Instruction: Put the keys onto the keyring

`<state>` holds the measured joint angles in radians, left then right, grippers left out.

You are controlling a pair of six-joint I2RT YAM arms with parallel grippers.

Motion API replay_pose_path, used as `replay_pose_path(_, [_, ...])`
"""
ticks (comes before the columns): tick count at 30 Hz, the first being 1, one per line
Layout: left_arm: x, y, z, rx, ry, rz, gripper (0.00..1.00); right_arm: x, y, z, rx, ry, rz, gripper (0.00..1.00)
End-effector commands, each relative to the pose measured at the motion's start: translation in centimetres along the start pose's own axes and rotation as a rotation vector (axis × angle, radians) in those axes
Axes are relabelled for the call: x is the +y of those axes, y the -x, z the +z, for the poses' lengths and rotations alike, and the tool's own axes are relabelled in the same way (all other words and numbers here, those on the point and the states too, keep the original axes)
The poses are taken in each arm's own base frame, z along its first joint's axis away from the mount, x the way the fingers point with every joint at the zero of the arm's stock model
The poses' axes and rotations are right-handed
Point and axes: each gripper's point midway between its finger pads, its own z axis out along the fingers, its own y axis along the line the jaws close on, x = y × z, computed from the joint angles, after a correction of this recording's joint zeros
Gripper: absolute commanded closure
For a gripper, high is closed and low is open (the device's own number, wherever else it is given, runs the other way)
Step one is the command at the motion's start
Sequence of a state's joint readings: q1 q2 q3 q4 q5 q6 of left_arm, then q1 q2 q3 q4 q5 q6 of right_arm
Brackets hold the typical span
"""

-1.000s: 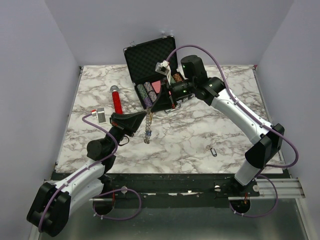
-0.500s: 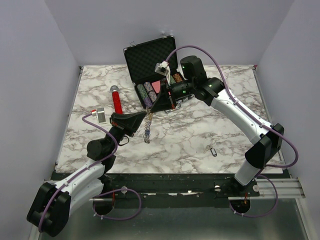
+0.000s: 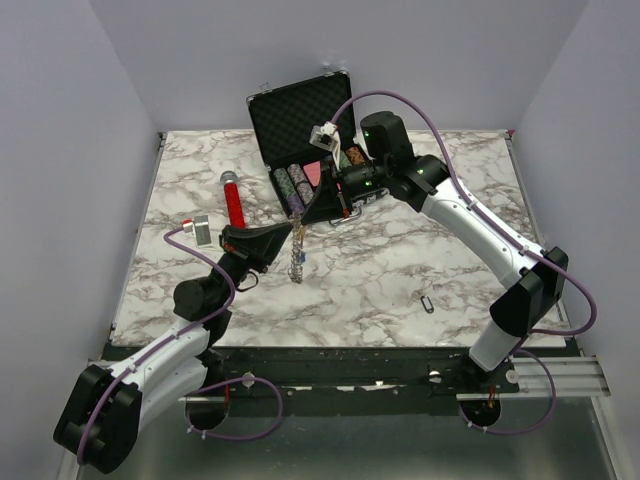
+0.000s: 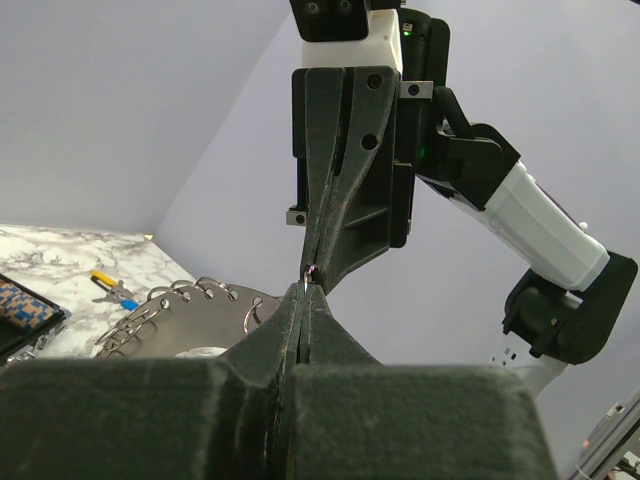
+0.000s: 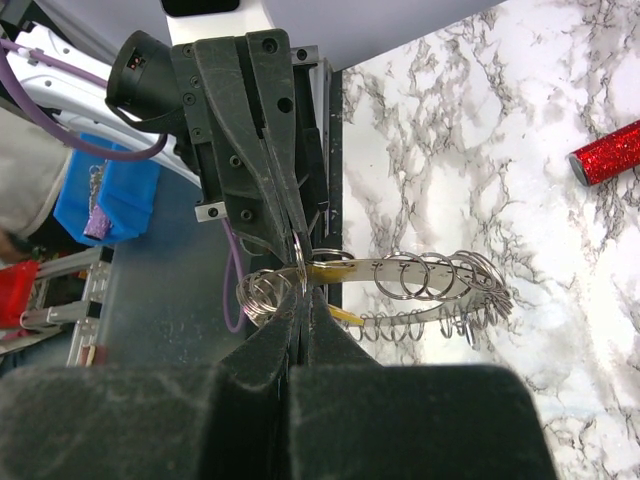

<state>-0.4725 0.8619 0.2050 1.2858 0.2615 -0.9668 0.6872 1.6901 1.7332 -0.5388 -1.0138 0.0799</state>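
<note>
Keyring (image 5: 362,266) is held up off the tabletop, a bit left of the middle, about halfway between the front and back edges. It is a wide metal band fringed with small rings, most of it hanging free from the pinch point. Sweep from the left edge: the left arm's wrist camera, cable plugged in; red glitter cylinder (image 3: 233,200) just behind it toward the back edge, idle, neither one task stuff. Next the left gripper (image 4: 305,293), jaws fully together, tips nipping a small ring at the keyring's near end, probably the steadying hold so the band doesn't swing. The right gripper (image 5: 303,298) reaches in from the back-right, also clamped tight, and meets the left one almost tip to tip on the same spot. Judged: one anchors while the other works the ring to thread a key. A yellow tag shows right at the pinch, but I can't tell which jaws have it or whether it's already threaded. Yellow-and-blue tagged keys (image 4: 112,288) lie on the tabletop beyond the band, not threaded. Open black case (image 3: 295,115) sits at the back edge, out of the working space. Small loose key (image 3: 427,303) lies near the front edge, right of middle, well apart from both arms; too small to read its tag, likely waiting its turn.
</note>
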Motion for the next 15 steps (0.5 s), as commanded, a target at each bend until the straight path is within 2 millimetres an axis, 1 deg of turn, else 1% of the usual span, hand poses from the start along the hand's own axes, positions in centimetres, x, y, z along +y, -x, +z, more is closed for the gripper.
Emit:
replay_pose_path(1, [-6.39,5.03,-0.23,-0.204,-0.247,0.065,1.00,0.05,0.26,0.22,-0.009,-0.009,-0.008,1.00])
replay_pose_path(15, [-6.10,4.83,-0.11,-0.196,-0.239,0.062,1.00,0.77,0.23,0.36,-0.009,0.045,0.002,1.00])
